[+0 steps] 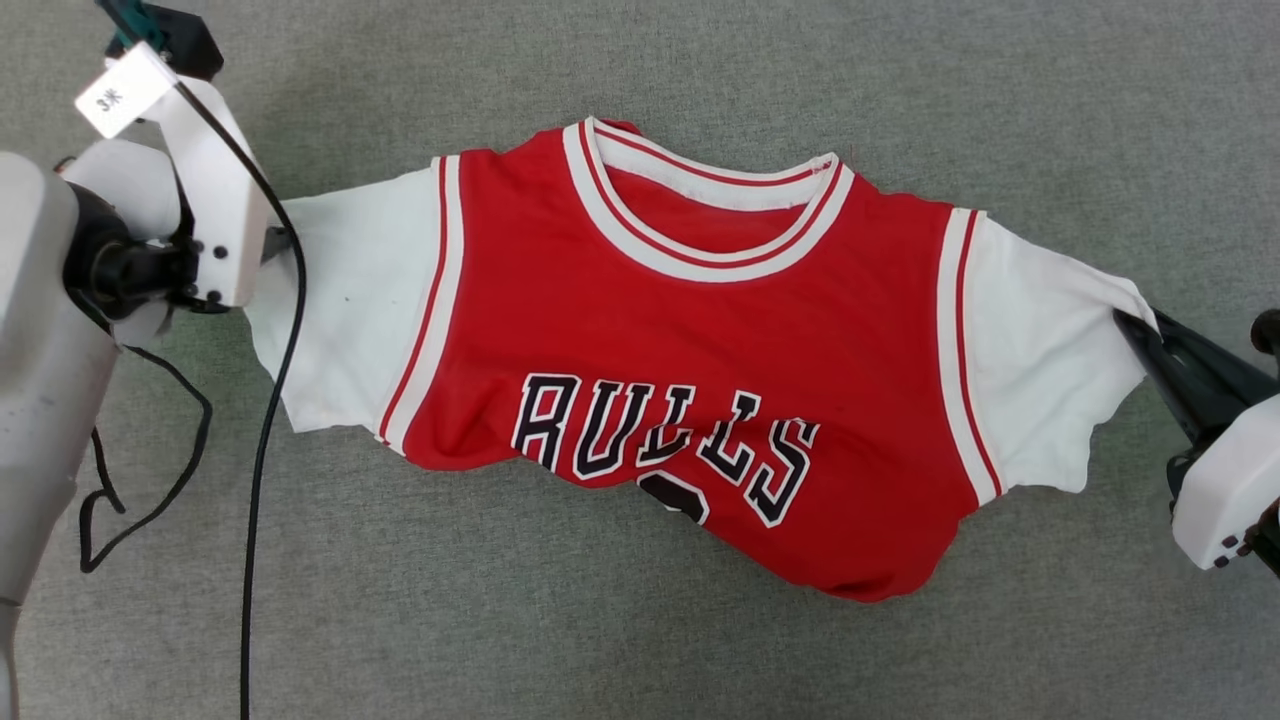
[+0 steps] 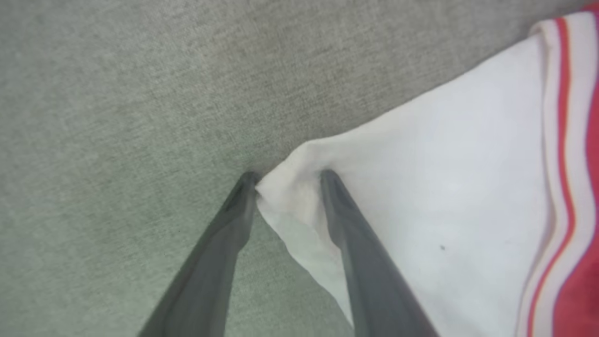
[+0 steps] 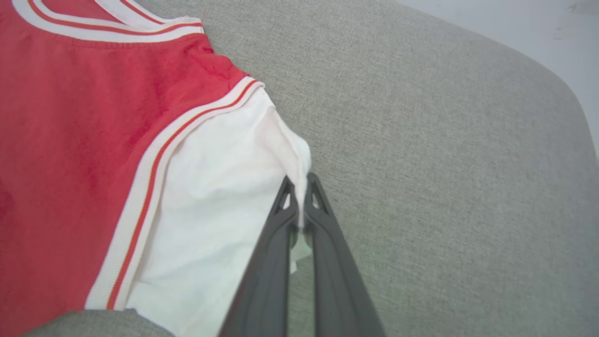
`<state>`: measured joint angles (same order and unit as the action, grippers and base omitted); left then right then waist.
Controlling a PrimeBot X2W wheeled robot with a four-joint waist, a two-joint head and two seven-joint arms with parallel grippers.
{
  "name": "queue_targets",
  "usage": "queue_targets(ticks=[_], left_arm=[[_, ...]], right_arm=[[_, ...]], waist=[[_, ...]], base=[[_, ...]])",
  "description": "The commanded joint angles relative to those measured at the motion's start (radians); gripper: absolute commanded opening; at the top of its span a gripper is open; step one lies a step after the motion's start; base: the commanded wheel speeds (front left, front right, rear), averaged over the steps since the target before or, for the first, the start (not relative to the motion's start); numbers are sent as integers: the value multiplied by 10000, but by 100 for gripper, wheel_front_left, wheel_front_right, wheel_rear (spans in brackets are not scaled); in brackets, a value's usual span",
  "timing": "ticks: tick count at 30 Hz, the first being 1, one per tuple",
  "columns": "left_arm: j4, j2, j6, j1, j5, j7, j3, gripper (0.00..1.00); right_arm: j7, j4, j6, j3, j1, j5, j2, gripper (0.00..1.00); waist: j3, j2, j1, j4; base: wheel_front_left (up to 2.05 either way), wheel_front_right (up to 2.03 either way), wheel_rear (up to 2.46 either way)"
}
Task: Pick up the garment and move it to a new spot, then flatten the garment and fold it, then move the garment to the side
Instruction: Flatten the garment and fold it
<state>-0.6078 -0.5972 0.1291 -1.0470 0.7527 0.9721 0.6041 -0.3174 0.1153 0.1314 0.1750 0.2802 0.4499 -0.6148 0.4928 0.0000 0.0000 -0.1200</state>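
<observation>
1. left gripper (image 2: 289,179): fingers spread wide, straddling the corner of the left sleeve (image 2: 444,187). One tip is on the cloth, the other on the grey surface (image 1: 640,660) just beside it, and the cloth sits loose between them.
2. right gripper (image 3: 300,185): clamped tight on the outer edge of the right sleeve (image 3: 210,210), with the hem pinched between the tips.
3. the garment (image 1: 700,330) lies front up mid-surface, stretched sideways between both grippers, its lower hem crooked.
4. Room-wise there's bare grey fabric all round it. The surface's rounded edge (image 3: 538,75) is well apart from the right sleeve.
5. The left forearm (image 1: 40,380) comes in from the side, a black cable (image 1: 262,450) draped beside it.
</observation>
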Motion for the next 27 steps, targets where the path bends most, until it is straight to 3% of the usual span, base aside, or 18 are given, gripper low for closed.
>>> queue_targets(ticks=[1,8,17,27], left_arm=[[-349,116,6,838,43,407,503,0],[-42,-102,6,455,53,-511,854,0],[1226,-545,5,-208,-424,-4034,1459,0],[2653,-734,-153,-655,-1235,-6806,1486,0]], right_arm=[[38,-26,-14,-9,166,43,-32,0],[201,-202,-14,52,382,98,-75,0],[516,-614,-16,-173,888,170,-377,0],[549,-605,-16,-536,1431,382,-923,0]], waist=[[-20,0,0,19],[-372,0,0,205],[-1642,0,0,654],[-2935,0,0,1263]], base=[[0,0,0],[0,0,0],[0,0,0],[0,0,0]])
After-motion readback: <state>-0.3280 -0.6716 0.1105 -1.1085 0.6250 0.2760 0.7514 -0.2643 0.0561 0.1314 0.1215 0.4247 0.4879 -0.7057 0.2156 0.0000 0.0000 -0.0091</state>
